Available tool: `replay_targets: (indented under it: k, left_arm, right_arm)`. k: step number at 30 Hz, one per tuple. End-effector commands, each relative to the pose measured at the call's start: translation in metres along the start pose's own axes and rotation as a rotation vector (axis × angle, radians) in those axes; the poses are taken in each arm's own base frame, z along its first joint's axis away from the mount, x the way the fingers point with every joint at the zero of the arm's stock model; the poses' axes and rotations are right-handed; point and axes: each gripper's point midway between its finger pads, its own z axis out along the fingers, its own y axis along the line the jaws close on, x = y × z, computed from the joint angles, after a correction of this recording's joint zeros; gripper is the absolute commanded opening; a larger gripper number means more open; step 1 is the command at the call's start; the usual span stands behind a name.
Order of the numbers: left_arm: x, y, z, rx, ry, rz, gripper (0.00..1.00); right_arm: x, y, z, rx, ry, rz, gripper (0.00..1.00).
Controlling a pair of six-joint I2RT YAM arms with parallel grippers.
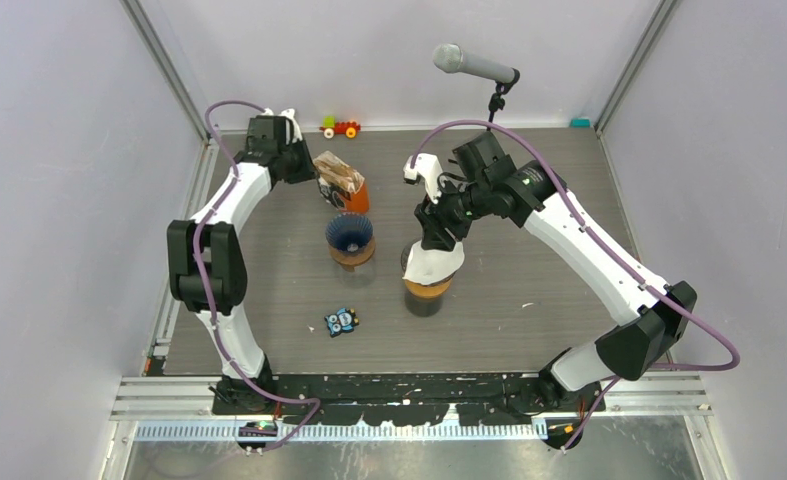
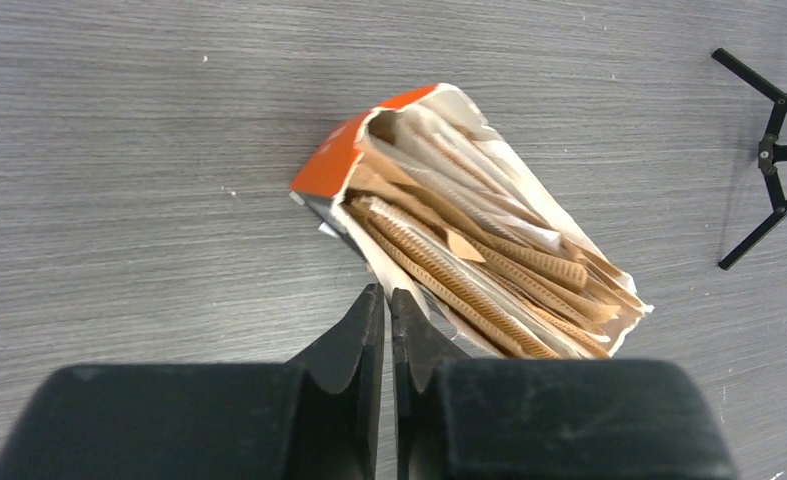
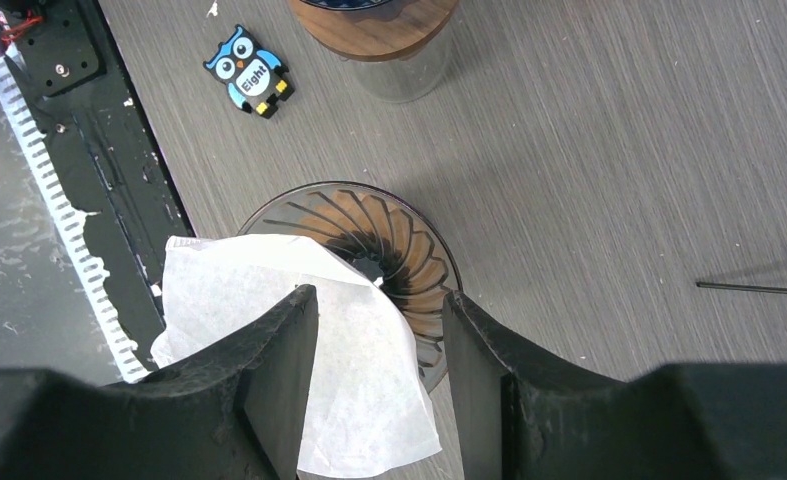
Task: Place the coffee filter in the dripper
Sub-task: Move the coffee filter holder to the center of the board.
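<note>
Jaws apart over the filter (image 3: 239, 285) at lower left, the right gripper (image 3: 377, 298) should seat it centred in the dripper (image 3: 369, 215); the left gripper (image 2: 384, 296) has its jaws together.

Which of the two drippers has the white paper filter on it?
The right dripper, below the right fingers: the white filter lies across its rim. The left dripper holds none.

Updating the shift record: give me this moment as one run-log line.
left gripper: jaws together at filter bag edge | right gripper: jaws open over dripper | white filter: draped on dripper rim, not seated
</note>
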Motion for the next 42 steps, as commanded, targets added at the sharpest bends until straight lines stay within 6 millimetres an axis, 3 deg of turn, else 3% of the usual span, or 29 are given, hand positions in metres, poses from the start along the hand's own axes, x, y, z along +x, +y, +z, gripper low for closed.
replay_targets:
  k: [1, 3, 15, 22, 32, 42]
  left_arm:
    - [-0.01, -0.001, -0.007, 0.013, -0.004, -0.009, 0.04]
    - [-0.014, 0.001, -0.01, 0.014, -0.011, -0.01, 0.0]
    - [-0.029, 0.008, -0.025, 0.022, 0.0, -0.004, 0.0]
    - [-0.026, 0.014, -0.032, 0.026, 0.032, 0.015, 0.0]
    - [-0.024, 0.001, -0.027, 0.091, 0.062, -0.029, 0.35]
    - [-0.02, -0.002, -0.011, 0.092, 0.088, -0.04, 0.39]
  right_arm:
    - [-0.01, -0.001, -0.001, 0.0, -0.044, -0.006, 0.54]
    - [-0.01, -0.001, -0.001, -0.001, -0.043, -0.007, 0.54]
    - [-0.01, -0.002, 0.002, -0.005, -0.042, -0.002, 0.54]
    - [-0.009, -0.001, 0.004, -0.011, -0.04, 0.001, 0.54]
    - [-0.009, -0.002, 0.008, -0.02, -0.031, 0.009, 0.54]
    - [-0.008, -0.002, 0.008, -0.019, -0.032, 0.007, 0.54]
